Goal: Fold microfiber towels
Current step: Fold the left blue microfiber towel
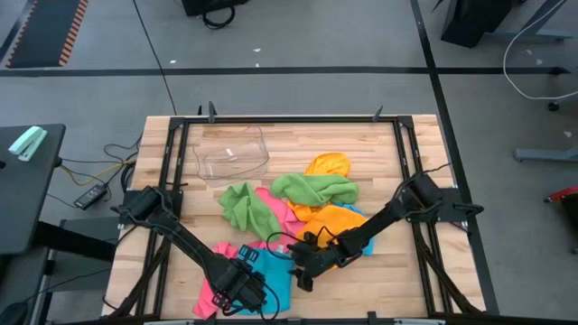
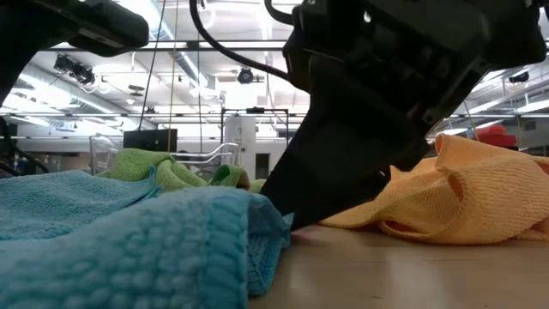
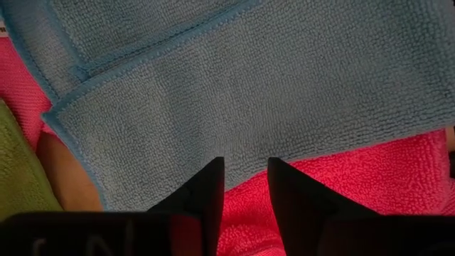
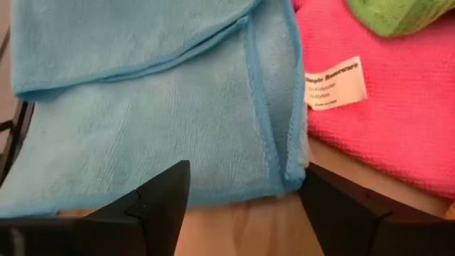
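Observation:
A sky blue towel (image 1: 271, 271), folded over on itself, lies near the table's front edge. It rests partly on a pink towel (image 1: 209, 302) and partly on the wood. My left gripper (image 3: 245, 167) points down over the blue towel's edge where it meets the pink towel (image 3: 370, 178), its fingers a little apart with nothing between them. My right gripper (image 4: 245, 188) slants down from the right, wide open, its fingers standing on either side of the blue towel's folded corner (image 4: 284, 171). Green towels (image 1: 312, 188) and orange towels (image 1: 339, 221) lie bunched farther back. My right gripper comes slanting down from the table's right. In the low view one finger (image 2: 296, 202) reaches the tabletop right beside the blue towel's edge (image 2: 270, 227). I cannot tell whether it touches the cloth.
A clear plastic tub (image 1: 232, 153) stands at the back left of the table. The blue towel carries a white label (image 4: 334, 83) close to its corner. The bunched orange towel (image 2: 463, 193) lies just behind my right gripper. Bare wood shows at the front right (image 1: 388, 289).

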### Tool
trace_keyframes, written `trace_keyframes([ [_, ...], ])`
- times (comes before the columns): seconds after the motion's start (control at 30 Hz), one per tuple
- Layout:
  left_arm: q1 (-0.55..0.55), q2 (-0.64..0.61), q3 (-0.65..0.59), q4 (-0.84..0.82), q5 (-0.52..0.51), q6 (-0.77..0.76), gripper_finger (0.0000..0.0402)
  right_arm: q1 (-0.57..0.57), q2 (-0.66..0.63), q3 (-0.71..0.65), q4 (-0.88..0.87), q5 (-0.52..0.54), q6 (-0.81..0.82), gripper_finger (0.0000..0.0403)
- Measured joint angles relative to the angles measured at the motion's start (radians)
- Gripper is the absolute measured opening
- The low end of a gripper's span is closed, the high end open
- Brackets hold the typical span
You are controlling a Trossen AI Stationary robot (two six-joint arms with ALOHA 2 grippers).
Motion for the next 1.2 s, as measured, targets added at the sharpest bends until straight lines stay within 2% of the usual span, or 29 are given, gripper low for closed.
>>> trace_keyframes([
  [0.13, 0.000, 0.000, 0.000, 0.000, 0.000, 0.000, 0.0118, -0.002, 0.004, -0.002, 0.024, 0.010, -0.016, 0.0226],
  [0.23, 0.000, 0.000, 0.000, -0.001, 0.000, 0.000, 0.0114, -0.003, 0.005, -0.003, 0.025, 0.013, -0.016, 0.0184],
  [0.43, 0.000, 0.000, 0.000, 0.009, -0.040, 0.000, 0.0110, -0.005, 0.007, -0.005, 0.021, 0.027, -0.050, 0.0040],
  [0.5, 0.000, 0.000, 0.000, 0.008, -0.068, 0.003, 0.0111, -0.009, 0.008, -0.005, 0.023, 0.015, -0.076, 0.0013],
  [0.73, 0.000, 0.000, 0.000, 0.003, -0.123, 0.026, 0.0106, -0.011, -0.001, -0.002, -0.010, -0.010, -0.092, 0.0005],
  [0.93, 0.000, -0.005, 0.039, -0.009, -0.138, 0.062, 0.0092, -0.022, -0.077, 0.037, -0.267, -0.020, -0.130, 0.0002],
  [1.1, 0.000, -0.006, 0.089, 0.067, -0.272, 0.158, 0.0080, -0.055, -0.184, 0.050, -0.465, -0.018, -0.146, 0.0002],
  [1.2, 0.005, -0.006, 0.091, 0.146, -0.311, 0.234, 0.0075, -0.073, -0.253, 0.048, -0.549, -0.015, -0.184, 0.0002],
])
